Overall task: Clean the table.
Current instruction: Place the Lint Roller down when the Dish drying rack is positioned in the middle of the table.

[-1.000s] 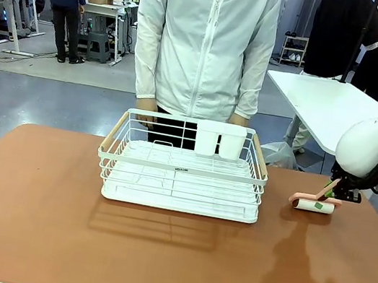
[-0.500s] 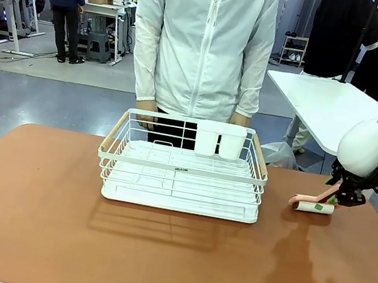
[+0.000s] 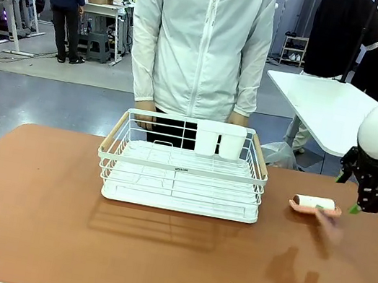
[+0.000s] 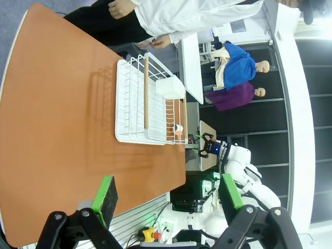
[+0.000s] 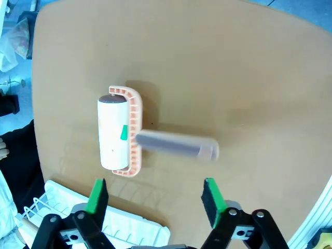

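Reddish-brown table (image 3: 27, 230) filling the foreground, matte, with rounded far corners. White wire rack (image 3: 181, 177) standing at centre, slightly toward 12 o'clock, wooden handles on both short sides, white cup compartment (image 3: 220, 138) at its far right corner. Person in a white zipped jacket (image 3: 203, 41) standing just behind the rack at 12 o'clock, hands (image 3: 147, 105) low near the far rim. Lint roller (image 3: 315, 205) with its roll resting on the tabletop at 3 o'clock of the rack, well apart from it: white roll in a pink frame, grey handle (image 5: 174, 144) still falling, blurred in the right wrist view. Right gripper (image 3: 357, 195) raised just beyond the roller at its 3 o'clock, green-padded fingers (image 5: 97, 196) spread wide apart, holding nothing. Left gripper (image 4: 165, 199) spread apart too, empty, hanging off the table's edge. White-topped table (image 3: 327, 107) farther back at 2 o'clock.
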`<state>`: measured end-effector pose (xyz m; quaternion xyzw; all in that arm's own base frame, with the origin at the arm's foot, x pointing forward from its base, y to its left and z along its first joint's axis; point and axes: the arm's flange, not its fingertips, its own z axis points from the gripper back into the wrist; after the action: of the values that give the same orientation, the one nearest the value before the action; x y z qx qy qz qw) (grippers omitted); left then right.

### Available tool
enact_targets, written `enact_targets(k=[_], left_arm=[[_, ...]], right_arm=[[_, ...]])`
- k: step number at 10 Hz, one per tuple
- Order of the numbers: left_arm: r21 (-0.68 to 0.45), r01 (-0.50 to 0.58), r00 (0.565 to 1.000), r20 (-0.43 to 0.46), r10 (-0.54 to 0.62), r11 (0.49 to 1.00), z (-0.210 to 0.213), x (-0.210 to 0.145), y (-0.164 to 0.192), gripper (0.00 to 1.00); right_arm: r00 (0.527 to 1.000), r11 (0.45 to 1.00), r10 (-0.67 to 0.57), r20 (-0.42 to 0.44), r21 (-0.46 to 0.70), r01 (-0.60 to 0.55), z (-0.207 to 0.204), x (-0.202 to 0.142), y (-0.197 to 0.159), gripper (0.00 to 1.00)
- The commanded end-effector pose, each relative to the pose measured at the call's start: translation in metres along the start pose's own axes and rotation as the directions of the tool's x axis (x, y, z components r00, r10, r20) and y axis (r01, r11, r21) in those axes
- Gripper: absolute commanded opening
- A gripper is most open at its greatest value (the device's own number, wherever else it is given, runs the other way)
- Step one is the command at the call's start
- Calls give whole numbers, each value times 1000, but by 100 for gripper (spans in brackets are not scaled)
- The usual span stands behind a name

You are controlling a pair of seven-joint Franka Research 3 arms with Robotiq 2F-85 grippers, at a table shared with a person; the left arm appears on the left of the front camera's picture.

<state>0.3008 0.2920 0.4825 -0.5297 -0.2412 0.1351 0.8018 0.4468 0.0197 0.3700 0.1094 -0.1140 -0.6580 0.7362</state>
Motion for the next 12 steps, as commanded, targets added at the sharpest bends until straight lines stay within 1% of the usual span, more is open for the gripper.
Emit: enact_targets(k=[1,5,6,12], left_arm=[[-14,7,1000,6,-6,1000,3,0,0,100],[-14,7,1000,6,-6,1000,3,0,0,100],[-14,7,1000,6,-6,1000,3,0,0,100],[-14,7,1000,6,-6,1000,3,0,0,100]], right_arm=[[999,999,-20,31,-41,21,13,-10,5,100],[998,997,-53,21,-49,54,13,-10,9,100],[1000,1000,-3,3,-31,3,14,-4,5,100],[1000,1000,-3,3,-31,3,14,-4,5,100]])
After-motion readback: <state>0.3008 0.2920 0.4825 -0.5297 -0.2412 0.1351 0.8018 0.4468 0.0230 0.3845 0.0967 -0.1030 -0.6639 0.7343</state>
